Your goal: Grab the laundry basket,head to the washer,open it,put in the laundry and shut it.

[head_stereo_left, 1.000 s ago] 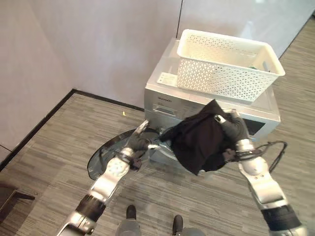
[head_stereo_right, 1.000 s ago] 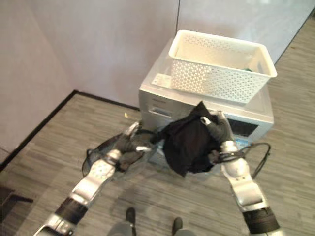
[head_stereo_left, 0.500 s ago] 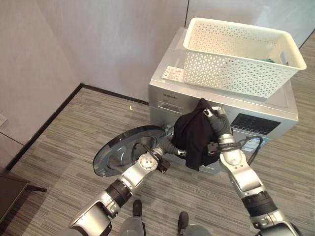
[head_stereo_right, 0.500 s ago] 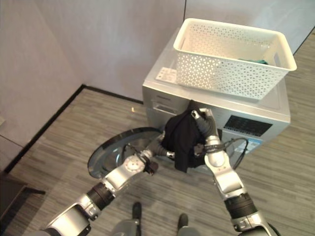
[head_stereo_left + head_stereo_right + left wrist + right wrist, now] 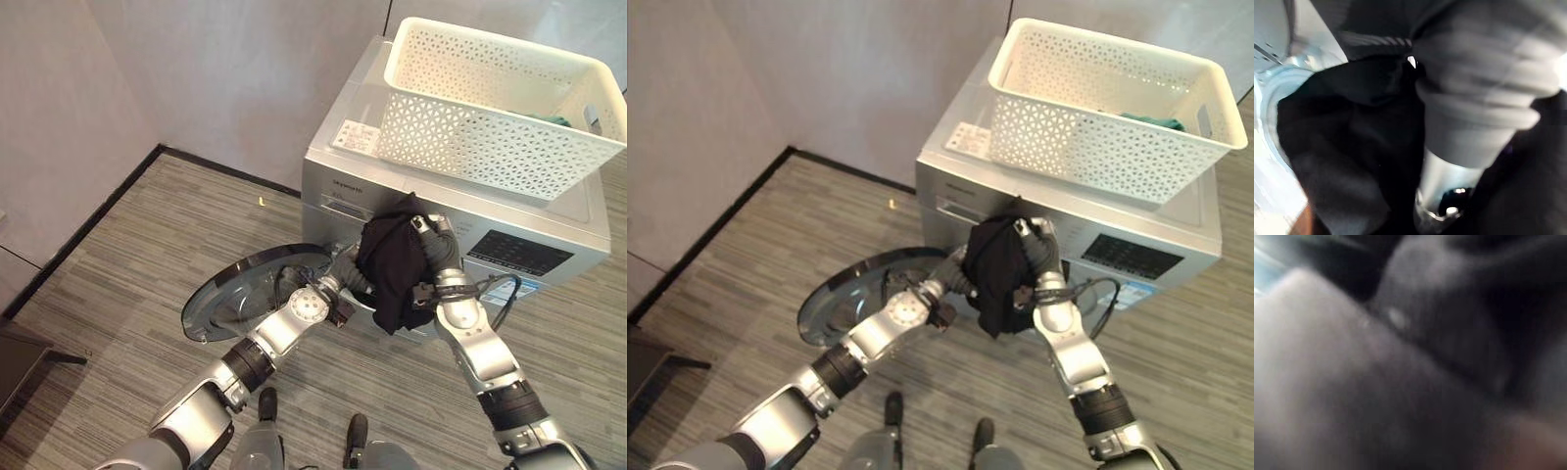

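A silver washer [image 5: 338,186] stands against the wall with its round glass door [image 5: 245,294] swung open to the left. The white lattice laundry basket [image 5: 490,147] sits on top of it, a green item [image 5: 1151,119] inside. My right hand [image 5: 443,262] is shut on a black garment [image 5: 392,259] and holds it against the washer's front at the drum opening. My left hand [image 5: 351,277] reaches in beside the garment, at the opening's left edge, and goes under the cloth. In the left wrist view the black garment [image 5: 1352,147] lies against the drum's pale rim [image 5: 1268,98].
Grey striped floor [image 5: 147,245] spreads left of the washer, up to a grey wall with a black skirting [image 5: 88,225]. The open door juts out low over the floor in front of the washer. A dark piece of furniture [image 5: 20,357] stands at the far left.
The view has shifted. My right hand has brought the black garment in against the washer's front. My left hand has gone from the door to the opening, under the cloth.
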Motion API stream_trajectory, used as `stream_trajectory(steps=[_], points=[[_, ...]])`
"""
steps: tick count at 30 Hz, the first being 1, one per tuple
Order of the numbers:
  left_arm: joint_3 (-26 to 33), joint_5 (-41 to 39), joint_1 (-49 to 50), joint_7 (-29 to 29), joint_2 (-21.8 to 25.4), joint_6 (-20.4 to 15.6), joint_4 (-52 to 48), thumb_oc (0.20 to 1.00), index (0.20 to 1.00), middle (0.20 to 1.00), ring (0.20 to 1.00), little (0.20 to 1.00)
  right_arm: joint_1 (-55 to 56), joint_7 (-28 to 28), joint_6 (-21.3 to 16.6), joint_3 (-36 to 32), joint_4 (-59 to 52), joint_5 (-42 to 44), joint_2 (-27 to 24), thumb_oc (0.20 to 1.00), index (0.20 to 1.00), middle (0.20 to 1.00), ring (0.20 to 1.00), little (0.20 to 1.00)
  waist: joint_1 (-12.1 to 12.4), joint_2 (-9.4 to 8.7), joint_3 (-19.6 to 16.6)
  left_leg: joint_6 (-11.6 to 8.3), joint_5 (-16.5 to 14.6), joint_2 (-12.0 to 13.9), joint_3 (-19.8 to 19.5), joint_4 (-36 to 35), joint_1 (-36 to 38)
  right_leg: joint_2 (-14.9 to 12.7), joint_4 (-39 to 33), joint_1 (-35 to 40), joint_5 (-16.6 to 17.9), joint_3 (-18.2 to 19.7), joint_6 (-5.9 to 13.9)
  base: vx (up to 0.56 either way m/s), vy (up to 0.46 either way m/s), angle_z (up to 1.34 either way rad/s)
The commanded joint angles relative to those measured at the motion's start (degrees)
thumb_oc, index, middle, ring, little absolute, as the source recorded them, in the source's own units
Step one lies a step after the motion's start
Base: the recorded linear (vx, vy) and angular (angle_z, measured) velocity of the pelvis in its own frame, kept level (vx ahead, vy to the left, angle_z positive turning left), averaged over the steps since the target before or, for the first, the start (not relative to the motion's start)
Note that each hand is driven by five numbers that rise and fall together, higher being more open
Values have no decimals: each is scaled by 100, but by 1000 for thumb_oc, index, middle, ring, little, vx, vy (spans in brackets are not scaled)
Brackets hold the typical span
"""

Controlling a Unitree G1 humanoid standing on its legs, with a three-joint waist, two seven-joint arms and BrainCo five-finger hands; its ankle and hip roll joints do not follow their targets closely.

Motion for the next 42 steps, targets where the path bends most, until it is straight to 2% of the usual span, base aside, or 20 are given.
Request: stream_trajectory(steps=[1, 2, 6, 10, 19, 20, 21, 22, 28, 33, 34, 38, 42], points=[[-239, 196, -599, 40, -893, -519, 483, 576, 576, 576, 576, 576, -395, -81, -501, 127, -318, 220, 138, 200, 200, 200, 200, 200, -80, -77, -203, -91, -613, 239, 249, 402, 17, -212, 739, -339, -747, 398, 27, 0, 0, 0], [-258, 165, -571, 73, -935, -521, 535, 209, 209, 209, 209, 209, -389, -71, -505, 181, -334, 269, 183, 200, 200, 200, 200, 200, -88, -80, -206, -86, -618, 241, 257, 391, 27, -218, 737, -338, -745, 403, 26, 0, 0, 0], [-318, -39, -511, 114, -1063, -500, 716, 200, 200, 200, 200, 200, -508, -124, -466, 373, -227, 373, 339, 200, 200, 200, 200, 200, -91, -92, -200, -63, -635, 238, 292, 372, 61, -226, 741, -353, -725, 450, 29, 0, 0, 0], [-264, -156, -445, 214, -922, -533, 624, 200, 200, 200, 200, 200, -499, -102, -445, 552, -99, 619, 545, 200, 200, 200, 200, 200, -43, -111, -179, -35, -674, 253, 353, 381, 109, -226, 751, -369, -686, 510, 29, 7, -3, -2], [131, -57, -263, 536, -618, -676, 473, 200, 200, 200, 200, 200, -348, -30, -373, 677, 72, 597, 496, 200, 200, 200, 200, 200, 56, -175, -133, -55, -666, 318, 389, 410, 128, -181, 736, -375, -668, 505, 14, 5, -17, -7], [168, 28, -223, 550, -569, -691, 480, 200, 200, 200, 200, 200, -311, 4, -377, 685, 101, 577, 468, 410, 410, 410, 410, 410, 62, -182, -129, -58, -666, 325, 398, 412, 132, -175, 739, -375, -678, 501, 9, 0, 0, 0], [169, 32, -218, 550, -568, -690, 477, 200, 200, 200, 200, 200, -309, 5, -379, 687, 103, 577, 469, 539, 539, 539, 539, 539, 62, -183, -131, -59, -667, 326, 399, 412, 133, -175, 740, -375, -679, 502, 9, 0, 0, 0], [216, 92, -133, 543, -492, -727, 469, 200, 200, 200, 200, 200, -259, 64, -361, 699, 125, 477, 386, 1000, 1000, 1000, 1000, 1000, 69, -193, -132, -64, -664, 338, 411, 419, 136, -171, 746, -368, -691, 492, 5, 0, 0, 0], [451, 67, 230, 580, -295, -865, 591, 200, 200, 200, 200, 200, 73, 113, -483, 550, 26, 188, 246, 1000, 1000, 1000, 1000, 1000, 20, -178, -186, -71, -682, 334, 448, 405, 198, -170, 762, -340, -721, 504, 5, 12, -6, -4], [679, 251, 697, 691, -85, -988, 593, 200, 200, 200, 200, 200, 1020, 342, -636, 435, -182, 107, 141, 1000, 1000, 1000, 1000, 1000, -64, -137, -207, -72, -668, 322, 504, 357, 245, -194, 793, -351, -738, 517, 13, 7, 4, -6], [729, 179, 799, 692, -172, -977, 910, 200, 200, 200, 200, 200, 1392, 503, -632, 506, 156, 325, 154, 1000, 1000, 1000, 1000, 1000, -109, -129, -206, -76, -649, 326, 529, 338, 254, -200, 814, -356, -738, 526, 3, 0, 0, 0], [724, 446, 881, 750, -268, -1014, 1441, 200, 200, 200, 200, 200, 1781, 590, -574, 539, 594, 251, 75, 1000, 1000, 1000, 1000, 1000, -216, -120, -237, -85, -652, 340, 601, 311, 299, -202, 860, -378, -735, 606, 5, -4, -1, -2], [784, 415, 1038, 802, -309, -1053, 1768, 200, 200, 200, 200, 200, 2349, 704, -492, 395, 913, -185, -139, 1000, 1000, 1000, 1000, 1000, -371, -106, -267, -105, -625, 385, 646, 299, 327, -174, 927, -407, -789, 685, -15, -1, -21, -21]])
